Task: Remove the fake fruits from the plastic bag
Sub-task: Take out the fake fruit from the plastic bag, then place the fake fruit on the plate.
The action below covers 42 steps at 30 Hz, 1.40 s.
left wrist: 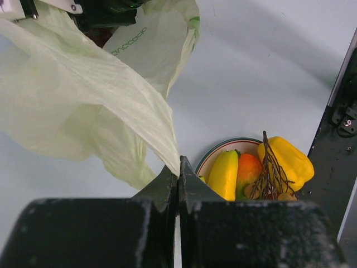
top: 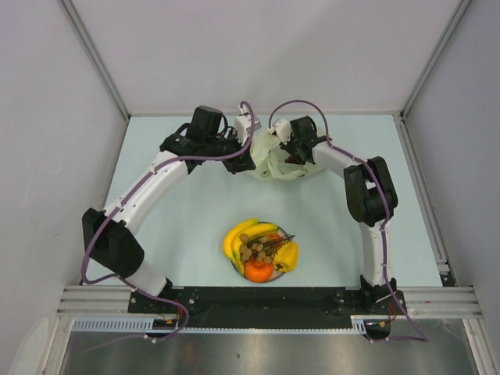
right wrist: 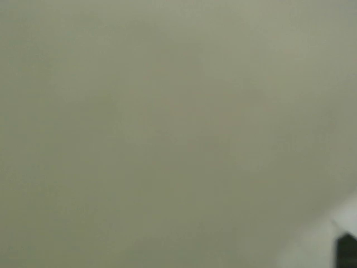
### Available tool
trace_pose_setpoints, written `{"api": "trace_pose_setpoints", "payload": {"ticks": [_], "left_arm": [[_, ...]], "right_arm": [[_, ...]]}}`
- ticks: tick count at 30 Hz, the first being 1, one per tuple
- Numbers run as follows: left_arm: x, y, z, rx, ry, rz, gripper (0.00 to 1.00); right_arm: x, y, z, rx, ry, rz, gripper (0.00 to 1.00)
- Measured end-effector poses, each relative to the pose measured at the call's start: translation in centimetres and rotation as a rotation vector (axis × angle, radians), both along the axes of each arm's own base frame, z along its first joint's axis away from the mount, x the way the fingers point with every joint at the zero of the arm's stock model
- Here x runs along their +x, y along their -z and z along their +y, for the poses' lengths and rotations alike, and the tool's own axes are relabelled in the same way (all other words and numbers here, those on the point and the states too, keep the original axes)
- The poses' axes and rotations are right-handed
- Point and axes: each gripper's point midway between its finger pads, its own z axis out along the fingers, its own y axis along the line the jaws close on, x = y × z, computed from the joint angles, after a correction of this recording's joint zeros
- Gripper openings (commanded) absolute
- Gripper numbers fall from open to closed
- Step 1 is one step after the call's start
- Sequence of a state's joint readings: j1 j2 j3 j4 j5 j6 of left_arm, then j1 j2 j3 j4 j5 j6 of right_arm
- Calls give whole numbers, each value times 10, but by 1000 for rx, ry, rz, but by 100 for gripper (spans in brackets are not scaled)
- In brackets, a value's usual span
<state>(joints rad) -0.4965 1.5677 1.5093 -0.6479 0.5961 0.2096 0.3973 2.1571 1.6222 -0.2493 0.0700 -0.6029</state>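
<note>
At the upper centre of the top view sits the plastic bag (top: 273, 160), a crumpled, translucent, pale yellowish-white bundle of thin film caught between the two wrists. The left gripper (top: 250, 160) meets its left side. In the left wrist view we see two dark, wedge-shaped fingers (left wrist: 167, 184) pressed together with no gap. A creased edge of the film runs down into their tips, so this pincer is clamped on the bag. From there the sheet fans toward the upper left of that frame, slack and softly wrinkled, with faint green printing near the top.

The right gripper (top: 289, 158) is buried in the right side of the bundle. Its own camera shows only blurred greyish-beige film and a small dark corner at the lower right, so we cannot tell whether its jaws are apart or together.

Most of the fake fruits (top: 262, 251) lie well apart from the bag, heaped on a round plate (left wrist: 218, 149) at the lower centre of the top view, on the smooth pale-blue table (top: 180, 211). We make out a curved, glossy yellow banana bunch (top: 241, 234) on the left and a round orange-red fruit (top: 258, 270) at the bottom. A lumpy yellow fruit (top: 289, 255) lies on the right. Across the middle is a grape bunch (top: 254, 250) of small dull beads on thin, brown, twiggy stalks. The plate's pale rim carries a thin coloured line.
</note>
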Motion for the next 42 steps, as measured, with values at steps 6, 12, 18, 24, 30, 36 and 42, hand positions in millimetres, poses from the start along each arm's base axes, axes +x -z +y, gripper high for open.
{"api": "trace_pose_setpoints", "payload": {"ticks": [6,12,18,24,30,36,42], "left_arm": [[2,5,-1,7,-2,9,0],[7,12,-2,22,-12,15,0],[14,13,-4,25,-21,4,0],[22,15,-5,37,-37,-4,0],[29,18,-2,63,-69,-17,0],[32,20,1,79,-87,-25,0],[32,20,1,77,-88,-24,0]], "right_arm": [[-5,-1,8,11,-36,16,0],[-18,-51,22,146,-74,-1,0],[-39,-143,33,334,-133,-85,0],[-62,-177,42,445,-178,-67,0],[-86,-188,42,481,-193,-12,0],[-122,-229,38,511,-247,-40,0],[-174,-274,44,528,-340,-91,0]]}}
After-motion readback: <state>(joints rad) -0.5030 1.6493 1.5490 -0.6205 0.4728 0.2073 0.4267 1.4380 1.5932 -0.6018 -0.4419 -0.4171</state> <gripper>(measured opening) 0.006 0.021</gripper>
